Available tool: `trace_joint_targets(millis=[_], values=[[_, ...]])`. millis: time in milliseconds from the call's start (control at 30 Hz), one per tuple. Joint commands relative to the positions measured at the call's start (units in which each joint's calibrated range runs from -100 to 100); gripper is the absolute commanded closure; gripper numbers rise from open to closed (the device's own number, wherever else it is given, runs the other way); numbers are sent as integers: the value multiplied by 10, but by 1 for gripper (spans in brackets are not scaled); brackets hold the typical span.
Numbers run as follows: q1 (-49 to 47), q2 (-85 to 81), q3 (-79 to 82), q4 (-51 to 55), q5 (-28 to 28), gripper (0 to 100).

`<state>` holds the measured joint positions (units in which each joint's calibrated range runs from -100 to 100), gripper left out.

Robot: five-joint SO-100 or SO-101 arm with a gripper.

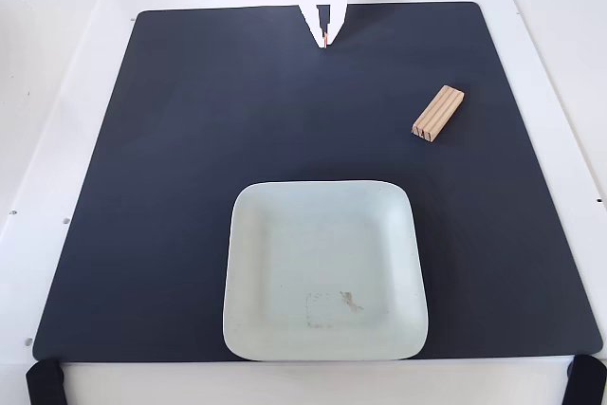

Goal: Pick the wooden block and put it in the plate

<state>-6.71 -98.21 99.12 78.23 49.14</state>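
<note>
In the fixed view, the white claw [325,42] hung at the far edge of the scene, its two fingers tapering down to a single narrow point over the top part of the black mat [190,158]. The fingertips were pressed together with no gap showing between them, and they pinched nothing. Whether the tip touched the mat or hung just above it could not be told from this angle.

The wooden block [438,114] lay on the mat well apart from the claw, off to its right in the view and somewhat nearer the camera. It rested flat and turned at a slant, its striped, layered end facing the camera and its long side running up and to the right.

The plate [256,263] sat on the mat well in front of the claw, almost straight toward the camera from the fingertips, and held nothing. A small brownish smudge [352,302] marked its floor near the camera-side rim. The block was apart from the plate, beyond its far right corner.

The mat covered most of a white table [57,92].
</note>
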Motion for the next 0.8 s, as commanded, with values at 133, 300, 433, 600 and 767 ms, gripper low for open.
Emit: trace_joint_targets(millis=[133,300,433,600,767], values=[[-2,1,2,4,1,99],[-3,1,2,4,3,99],[-3,2,-10,1,5,99],[-10,52,-105,4,5,99],[-38,225,-268,4,1,99]])
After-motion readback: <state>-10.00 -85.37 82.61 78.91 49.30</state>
